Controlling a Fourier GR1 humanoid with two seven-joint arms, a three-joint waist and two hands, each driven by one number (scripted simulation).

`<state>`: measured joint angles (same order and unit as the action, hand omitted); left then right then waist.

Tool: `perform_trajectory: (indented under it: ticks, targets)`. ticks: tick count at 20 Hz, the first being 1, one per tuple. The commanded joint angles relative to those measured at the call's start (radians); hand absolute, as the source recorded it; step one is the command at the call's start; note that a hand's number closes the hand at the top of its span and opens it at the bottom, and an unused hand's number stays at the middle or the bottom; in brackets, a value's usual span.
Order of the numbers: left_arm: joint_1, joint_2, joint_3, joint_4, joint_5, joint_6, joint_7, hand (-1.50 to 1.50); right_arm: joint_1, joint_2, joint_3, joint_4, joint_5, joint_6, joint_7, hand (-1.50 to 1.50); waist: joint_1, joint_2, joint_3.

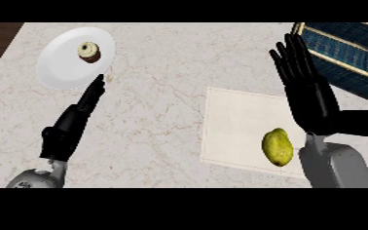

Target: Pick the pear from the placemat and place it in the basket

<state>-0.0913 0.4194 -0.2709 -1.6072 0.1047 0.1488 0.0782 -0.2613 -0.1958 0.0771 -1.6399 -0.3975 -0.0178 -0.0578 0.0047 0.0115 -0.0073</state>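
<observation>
A yellow-green pear (277,147) lies on the pale cream placemat (237,126), near its right side. My right hand (307,91) is raised just above and to the right of the pear, fingers straight and open, holding nothing. The basket (338,48), dark blue with tan bands, shows at the top right corner, partly cut off by the view's edge. My left hand (72,124) rests open at the lower left, fingers pointing up toward a plate.
A white plate (61,63) at the upper left carries a small round brown-and-cream pastry (89,52). The marbled counter's (165,87) dark edge shows at the far upper left corner.
</observation>
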Motion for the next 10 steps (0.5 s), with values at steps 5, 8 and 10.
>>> perform_trajectory:
  ticks: [5,8,10]
  targets:
    - [0.193,-0.070,0.064,0.158,0.096,0.061,0.083,0.00,0.078,0.117,-0.289,-0.002,-0.351,0.048,-0.165,1.50,-0.015,-0.002,0.013]
    - [0.215,-0.052,0.085,0.194,0.148,0.020,0.153,0.00,0.108,0.073,-0.272,-0.023,-0.368,0.262,-0.261,1.50,-0.010,-0.009,0.010]
    - [0.195,-0.059,0.094,0.241,0.159,-0.007,0.140,0.00,0.099,0.155,-0.210,-0.035,-0.306,0.168,-0.271,1.50,-0.006,-0.009,0.007]
